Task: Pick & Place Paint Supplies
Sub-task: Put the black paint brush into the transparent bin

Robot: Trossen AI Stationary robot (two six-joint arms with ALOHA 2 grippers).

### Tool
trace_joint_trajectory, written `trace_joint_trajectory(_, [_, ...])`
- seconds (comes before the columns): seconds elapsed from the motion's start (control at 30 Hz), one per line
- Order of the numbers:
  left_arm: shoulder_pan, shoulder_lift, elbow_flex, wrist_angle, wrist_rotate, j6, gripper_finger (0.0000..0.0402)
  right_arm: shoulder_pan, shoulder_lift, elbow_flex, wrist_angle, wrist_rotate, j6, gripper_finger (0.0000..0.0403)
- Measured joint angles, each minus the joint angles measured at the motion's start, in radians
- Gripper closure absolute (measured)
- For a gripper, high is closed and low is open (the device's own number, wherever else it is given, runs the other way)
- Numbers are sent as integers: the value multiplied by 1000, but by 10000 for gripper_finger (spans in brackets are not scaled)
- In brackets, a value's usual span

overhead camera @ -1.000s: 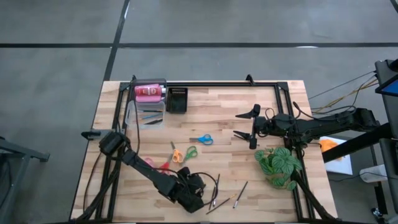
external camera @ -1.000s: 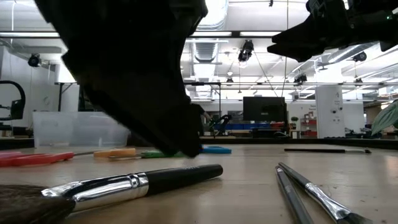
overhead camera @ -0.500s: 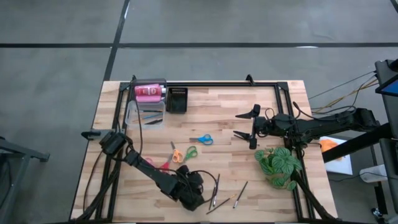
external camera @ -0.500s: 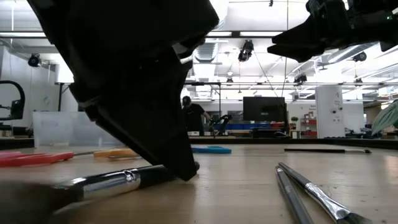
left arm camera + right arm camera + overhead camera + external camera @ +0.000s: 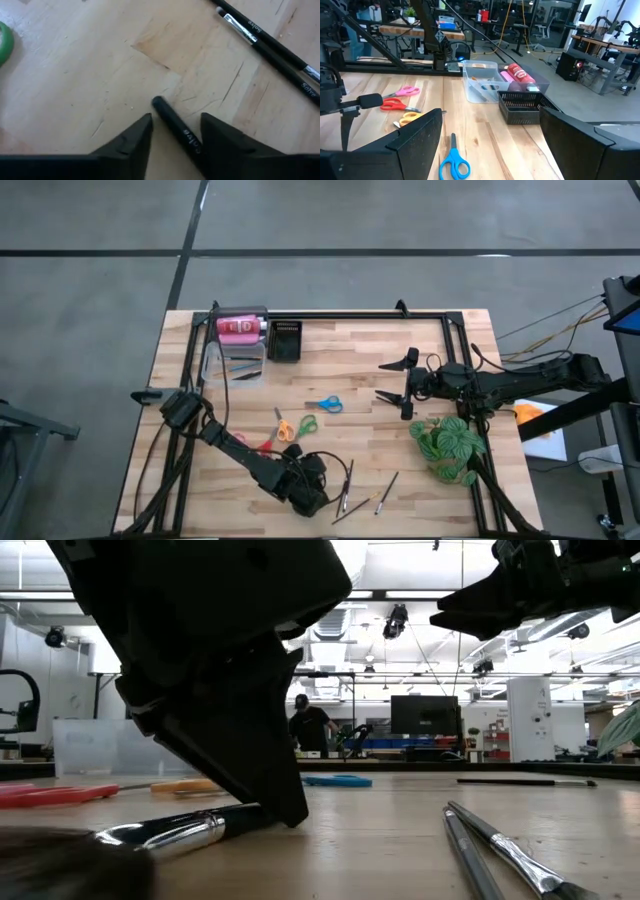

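The black brush (image 5: 175,129) lies flat on the table (image 5: 350,370) near its 6 o'clock edge. Your left tool (image 5: 172,135) straddles it, fingers half open, not pinching yet. Squeeze next, then lift. Your right tool (image 5: 398,380) waits wide open at 3 o'clock.

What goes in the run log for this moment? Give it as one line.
left gripper: down at near table edge, fingers either side of black brush, not yet clamped | right gripper: open, waiting above table | blue scissors: untouched
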Motion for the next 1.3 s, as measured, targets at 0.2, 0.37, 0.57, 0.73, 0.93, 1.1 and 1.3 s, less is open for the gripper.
trace_joint_trajectory(0.2, [1, 0, 0, 1, 1, -1, 334, 0, 0, 0, 0, 0, 0, 72])
trace_joint_trajectory(0.37, [1, 0, 0, 2, 0, -8, 383, 0, 0, 0, 0, 0, 0, 72])
trace_joint_trajectory(0.57, [1, 0, 0, 6, -2, -8, 381, 0, 0, 0, 0, 0, 0, 72])
trace_joint_trajectory(0.73, [1, 1, 0, 8, 0, -7, 371, 0, 1, 0, 0, 0, 0, 72])
trace_joint_trajectory(0.93, [1, 1, -1, 8, 0, -7, 370, 0, 1, 0, 0, 0, 0, 72])
trace_joint_trajectory(1.1, [1, 1, -1, 9, 1, -7, 369, 0, 1, 0, 0, 0, 0, 72])
trace_joint_trajectory(1.3, [1, -8, 8, -5, 9, 9, 369, 0, 1, 0, 0, 0, 0, 72])
